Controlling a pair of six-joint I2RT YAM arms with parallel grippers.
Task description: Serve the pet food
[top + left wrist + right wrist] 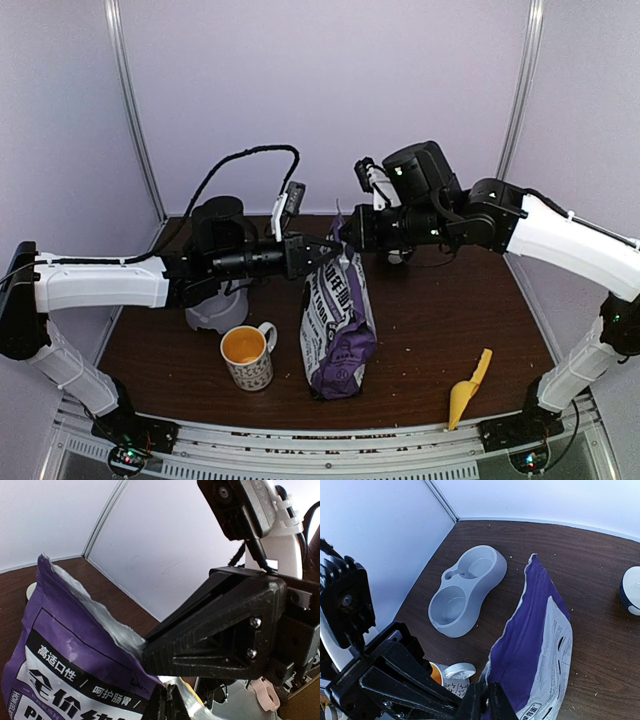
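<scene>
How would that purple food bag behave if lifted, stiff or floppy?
Probably floppy: the purple bag has a crinkled, torn top edge. Its bulging lower half suggests weight, so it may sag. Standing upright, it could tip.

One purple foil pet-food bag (338, 320), one patterned ceramic mug lined orange (250, 372), one yellow plastic scoop (465, 395), one grey plastic double-bowl feeder (487, 582), one round white-and-navy object (632, 587).

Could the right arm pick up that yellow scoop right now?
Probably not yet: its gripper is shut on the bag's top edge. The scoop itself lies unobstructed, once it lets go.
</scene>
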